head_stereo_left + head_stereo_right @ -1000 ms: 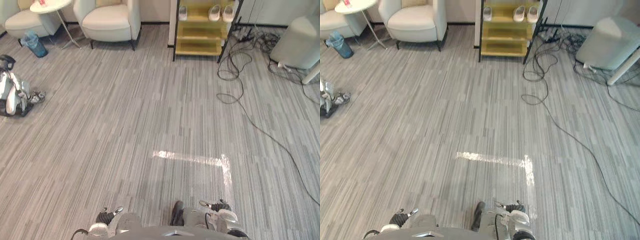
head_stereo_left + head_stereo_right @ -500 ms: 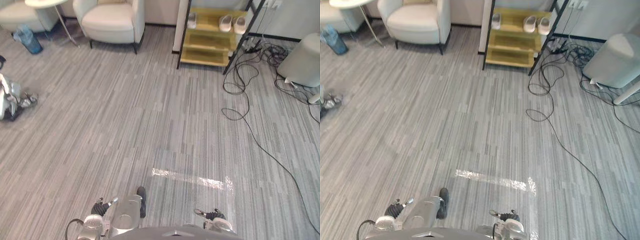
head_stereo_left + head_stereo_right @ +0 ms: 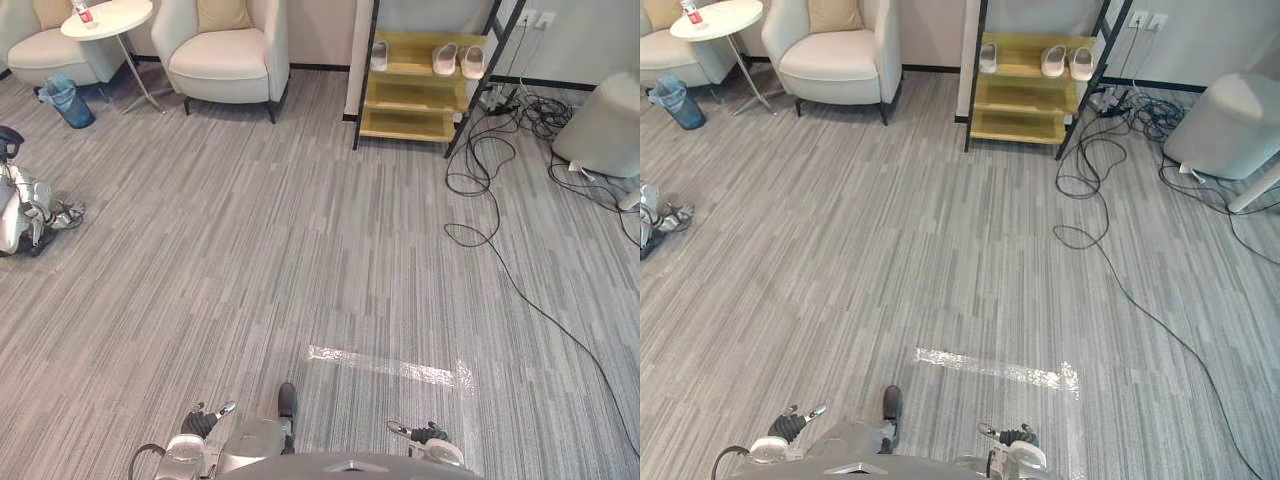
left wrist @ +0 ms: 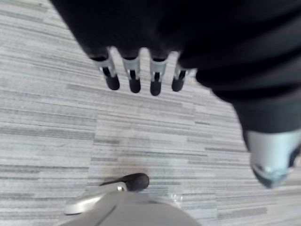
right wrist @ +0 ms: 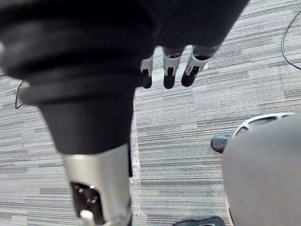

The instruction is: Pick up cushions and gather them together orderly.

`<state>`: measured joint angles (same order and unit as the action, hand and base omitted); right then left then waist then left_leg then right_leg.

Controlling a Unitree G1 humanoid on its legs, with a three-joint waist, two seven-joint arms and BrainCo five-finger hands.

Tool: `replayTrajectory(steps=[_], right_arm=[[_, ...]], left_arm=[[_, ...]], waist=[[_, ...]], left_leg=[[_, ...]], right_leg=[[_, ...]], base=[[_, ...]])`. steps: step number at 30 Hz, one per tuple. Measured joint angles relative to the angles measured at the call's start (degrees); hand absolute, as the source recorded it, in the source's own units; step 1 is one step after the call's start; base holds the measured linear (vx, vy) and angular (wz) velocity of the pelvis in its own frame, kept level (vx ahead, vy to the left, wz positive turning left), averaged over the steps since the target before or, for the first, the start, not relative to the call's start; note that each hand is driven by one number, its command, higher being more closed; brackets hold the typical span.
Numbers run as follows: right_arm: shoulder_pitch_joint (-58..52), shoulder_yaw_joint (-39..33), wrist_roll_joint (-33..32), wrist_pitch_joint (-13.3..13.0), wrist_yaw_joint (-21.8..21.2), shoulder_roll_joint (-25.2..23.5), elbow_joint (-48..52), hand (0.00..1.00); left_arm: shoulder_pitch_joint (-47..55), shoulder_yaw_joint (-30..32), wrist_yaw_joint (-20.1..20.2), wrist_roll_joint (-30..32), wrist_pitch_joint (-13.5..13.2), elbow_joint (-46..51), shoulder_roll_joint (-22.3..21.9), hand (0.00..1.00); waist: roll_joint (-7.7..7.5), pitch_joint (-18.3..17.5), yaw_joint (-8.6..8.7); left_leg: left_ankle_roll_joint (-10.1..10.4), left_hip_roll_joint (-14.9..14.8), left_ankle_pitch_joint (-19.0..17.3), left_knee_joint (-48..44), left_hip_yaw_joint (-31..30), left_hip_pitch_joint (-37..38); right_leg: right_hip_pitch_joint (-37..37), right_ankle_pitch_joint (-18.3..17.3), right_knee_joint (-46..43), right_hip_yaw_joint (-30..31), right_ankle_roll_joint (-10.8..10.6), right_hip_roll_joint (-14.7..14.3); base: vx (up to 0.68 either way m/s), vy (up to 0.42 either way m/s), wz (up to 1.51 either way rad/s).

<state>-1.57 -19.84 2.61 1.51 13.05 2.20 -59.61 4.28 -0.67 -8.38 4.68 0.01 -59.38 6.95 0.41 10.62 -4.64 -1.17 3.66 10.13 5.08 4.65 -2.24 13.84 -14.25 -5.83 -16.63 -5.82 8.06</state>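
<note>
A grey striped carpet floor [image 3: 300, 250] is seen across the whole room. Two cream armchairs are placed at its far left side: the nearer armchair [image 3: 225, 62] and the corner armchair [image 3: 45, 50]. A black-framed shelf rack [image 3: 415, 95] with yellow boards is positioned against the far wall, to the right of the nearer armchair. A grey pouf [image 3: 605, 125] is located at the far right. Black cables [image 3: 520, 290] are laid over the floor between the shelf rack and the pouf.

One tan cushion [image 3: 222, 14] is propped upright against the back of the nearer armchair. A second tan cushion [image 3: 50, 10] is propped in the corner armchair. Both are well apart from the robot.

A blue bin [image 3: 66, 100] is placed on the floor beside the corner armchair. Pale slippers [image 3: 445, 58] are stored on the top board of the rack.

The left robot hand [image 3: 203, 421] is held low; its fingers [image 4: 134, 84] are straight, apart, and nothing is held. The right robot hand [image 3: 425, 434] is likewise held low, with straight fingers [image 5: 169, 81] and nothing held.
</note>
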Motion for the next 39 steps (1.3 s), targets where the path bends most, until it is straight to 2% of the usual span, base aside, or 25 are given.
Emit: replayTrajectory(steps=[1,6,12,13,15,19,20,21,23,25,27,28,30,31,32,34,35,39], right_arm=[[-0.4,0.0,0.0,0.0,0.0,0.0,0.0,0.00],[-0.5,-0.1,0.0,0.0,0.0,-0.1,-0.4,0.00],[-0.3,-1.2,0.1,0.1,-0.1,-1.2,-0.8,0.00],[0.2,-1.4,0.1,0.1,-0.2,-1.3,-2.0,0.00],[0.2,-1.9,0.1,0.3,-0.4,-1.2,-2.2,0.00],[0.3,-2.9,0.1,0.8,-0.5,-0.6,-1.5,0.00],[0.1,-2.9,0.1,0.8,-0.5,-0.4,-0.9,0.00],[0.0,-2.9,0.1,0.8,-0.5,-0.4,-0.3,0.00],[-0.2,-2.9,0.1,0.8,-0.5,-0.4,0.3,0.00],[0.0,-2.6,0.1,0.6,-0.5,-0.2,0.3,0.00],[0.1,-1.3,0.1,0.5,-0.5,0.3,0.3,0.00],[0.1,-1.0,0.2,0.5,-0.5,0.4,0.3,0.00],[-0.2,-0.8,0.3,0.5,-0.5,0.4,0.2,0.00],[-0.6,-0.6,0.6,0.6,-0.5,0.5,0.2,0.00],[-1.1,-0.5,1.7,0.8,-0.4,0.8,0.2,0.00],[-1.6,-0.5,1.9,0.6,-0.3,2.1,0.4,0.00],[-1.7,-0.5,1.9,0.6,-0.3,2.2,0.4,0.00],[-2.5,-0.4,2.2,0.7,-0.2,2.1,0.4,0.00]], left_arm=[[0.3,0.0,0.0,0.0,0.0,-0.1,0.0,0.00],[0.5,0.1,0.4,0.0,0.0,-0.3,0.2,0.00],[1.1,0.1,0.5,0.0,0.0,-0.4,1.1,0.00],[1.2,0.1,0.5,-0.1,0.0,-0.4,1.5,0.00],[1.5,0.1,0.5,-0.1,0.0,-0.3,1.6,0.00],[3.3,0.0,0.5,-0.2,0.0,-0.2,1.0,0.00],[3.6,-0.1,0.5,-0.2,0.0,-0.2,1.0,0.00],[3.7,-0.1,0.5,-0.2,0.0,-0.2,1.1,0.00],[3.8,0.0,0.5,-0.5,0.0,-0.2,1.1,0.00],[4.1,0.0,0.4,-0.8,0.0,-0.2,1.0,0.00],[4.4,0.0,0.4,-1.3,0.0,0.2,0.9,0.00],[4.5,0.0,0.4,-1.3,0.0,0.2,0.9,0.00],[5.1,0.1,0.3,-1.4,0.0,0.4,1.2,0.00],[5.3,0.2,0.3,-1.6,0.0,0.4,1.3,0.00],[5.5,0.1,-0.1,-2.0,0.0,0.5,0.5,0.00],[5.5,-0.1,-0.2,-2.3,0.0,0.2,-0.8,0.00],[5.5,-0.1,-0.2,-2.3,0.0,0.2,-0.9,0.00],[5.4,-1.5,0.1,-2.4,0.0,0.2,-0.3,0.00]], waist=[[-0.56,-0.5,-0.06],[-0.94,-1.1,-0.01],[-2.26,-1.3,-0.09],[-2.82,-1.3,-0.29],[-2.95,-1.3,-0.48],[-1.31,-1.0,-0.47],[-0.69,-0.7,-0.41],[-0.64,-0.6,-0.21],[-0.72,-0.6,-0.21],[-0.52,-0.6,-0.13],[-0.52,-0.7,-0.21],[-0.58,-0.8,-0.31],[-1.40,-1.2,0.05],[-1.81,-1.6,0.14],[-1.24,-2.9,0.10],[0.57,-3.8,0.89],[0.91,-4.0,0.94],[0.61,-4.4,1.01]], left_leg=[[0.0,0.0,0.0,0.0,0.0,0.0],[-0.3,0.9,-0.2,0.0,-0.2,0.0],[-1.5,2.5,-1.1,0.0,0.0,0.0],[-1.8,2.7,-1.9,-0.1,0.5,0.3],[-2.1,2.7,-2.8,-0.4,1.0,0.8],[-2.8,1.1,-5.0,-0.4,3.1,3.7],[-3.1,1.1,-5.7,-0.4,3.2,4.6],[-3.4,1.2,-6.0,-0.4,3.0,5.2],[-3.2,1.4,-6.7,-0.4,2.4,6.7],[-3.3,1.5,-7.1,-0.4,1.9,7.4],[-3.2,1.6,-7.3,-0.4,1.7,7.3],[-3.1,1.8,-7.3,-0.5,1.6,7.2],[-2.7,3.1,-7.6,-0.5,0.6,7.4],[-2.7,3.7,-7.6,-0.5,0.1,7.5],[-2.2,3.4,-8.0,-0.5,-0.4,7.2],[-1.7,2.1,-7.8,-0.5,-2.2,7.0],[-1.5,1.8,-7.7,-0.5,-2.6,7.0],[-0.8,0.4,-8.1,-0.5,-4.2,7.4]], right_leg=[[0.1,-0.5,0.0,0.0,0.0,0.0],[0.2,-0.8,0.0,-0.1,-0.5,0.7],[0.3,0.3,0.1,0.1,-2.0,1.9],[0.3,0.9,-0.2,0.3,-2.6,2.3],[-0.2,1.4,-1.4,0.6,-3.1,2.6],[-6.6,3.7,-16.8,4.2,-2.3,3.5],[-10.2,4.6,-24.8,5.1,-1.6,4.6],[-11.6,4.9,-28.4,5.6,-0.9,5.1],[-14.1,2.3,-33.4,6.2,-1.7,5.6],[-15.7,0.0,-31.8,6.1,-1.8,5.7],[-17.2,0.1,-24.8,7.2,-1.9,5.1],[-17.7,0.8,-21.7,8.6,-1.8,4.3],[-18.0,5.3,-16.4,9.7,-0.7,3.7],[-17.9,5.2,-15.4,9.4,-0.6,3.8],[-17.4,4.1,-13.9,9.2,-0.9,3.6],[-15.6,4.6,-10.0,6.7,-0.1,2.3],[-14.9,4.7,-9.2,6.4,0.0,1.9],[-11.9,5.8,-5.0,4.3,0.1,0.0]], base=[[-0.07,-0.046,0.04],[-0.01,-0.021,0.03],[0.04,-0.033,-0.01],[0.03,-0.031,-0.11],[0.03,-0.009,-0.23],[0.05,0.050,-0.37],[0.05,0.049,-0.12],[0.06,0.029,0.03],[0.05,0.011,0.17],[0.05,-0.009,0.22],[0.06,-0.039,0.16],[0.07,-0.082,0.12],[0.09,-0.116,0.21],[0.11,-0.143,0.22],[0.16,-0.152,0.24],[0.15,-0.114,0.27],[0.14,-0.105,0.22],[0.16,-0.094,0.16]])
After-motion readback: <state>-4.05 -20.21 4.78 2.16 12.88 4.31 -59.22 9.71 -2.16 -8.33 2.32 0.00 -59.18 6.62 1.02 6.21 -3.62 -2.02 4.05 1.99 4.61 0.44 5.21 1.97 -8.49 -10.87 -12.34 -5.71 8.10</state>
